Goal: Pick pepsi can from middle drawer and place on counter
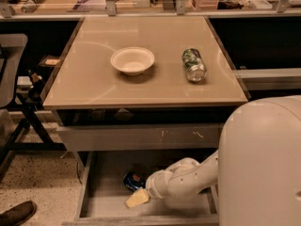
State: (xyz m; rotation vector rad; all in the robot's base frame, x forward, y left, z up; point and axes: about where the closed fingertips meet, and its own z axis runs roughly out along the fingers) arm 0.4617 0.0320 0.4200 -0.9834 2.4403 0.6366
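Observation:
The pepsi can (pixel 133 180), small and blue, lies on its side on the grey floor of the open middle drawer (pixel 108 206), below the counter (pixel 94 84). My gripper (pixel 138 198) reaches into the drawer from the right on a white arm. Its pale fingertip end sits just in front of and below the can, close to it. The can's right part is hidden behind my wrist.
A white bowl (pixel 132 60) and a green and silver can (pixel 194 65) lying on its side rest on the counter. A closed grey drawer front with white scuffs (pixel 141 138) sits above the open drawer. A chair (pixel 14 102) stands at left, a shoe (pixel 18 213) at bottom left.

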